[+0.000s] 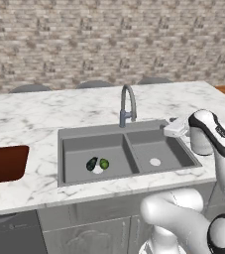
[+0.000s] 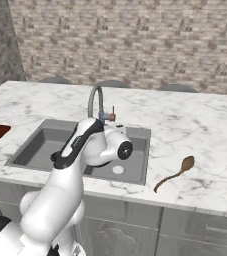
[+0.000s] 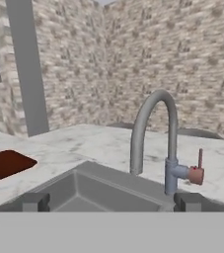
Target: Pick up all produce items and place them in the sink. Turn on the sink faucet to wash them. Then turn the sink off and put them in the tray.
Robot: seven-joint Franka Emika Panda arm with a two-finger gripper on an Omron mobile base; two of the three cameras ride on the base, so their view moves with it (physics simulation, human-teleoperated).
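- Grey double-basin sink (image 1: 129, 130) set into a white marbled counter (image 1: 34, 114), brick wall behind.
- Dark oblong produce item (image 1: 91, 164) and bright green round one (image 1: 104, 163) lying side by side in the left basin as seen from the left base view, right at its pale drain, just touching or nearly so.
- Other basin holding nothing but its round drain (image 1: 155, 161).
- Gooseneck faucet (image 1: 127, 104) standing upright behind the divider between the basins, spout arching forward; in the hand view, small side lever (image 3: 198, 170) sticking out to the right of the stem with a reddish tip, pointing up.
- Reddish-brown tray (image 1: 4, 163) resting on the counter well to the left of the sink, partly cut by the picture edge.
- Brown wooden spoon (image 2: 175, 173) lying on the counter to the right of the sink in the right base view, apart from the rim.
- Gripper (image 3: 111, 201) held above the near right part of the sink, aimed level toward the faucet; finger tips (image 3: 35, 202) spread wide at opposite sides of the hand view, nothing between them.
- No water visible from the spout.
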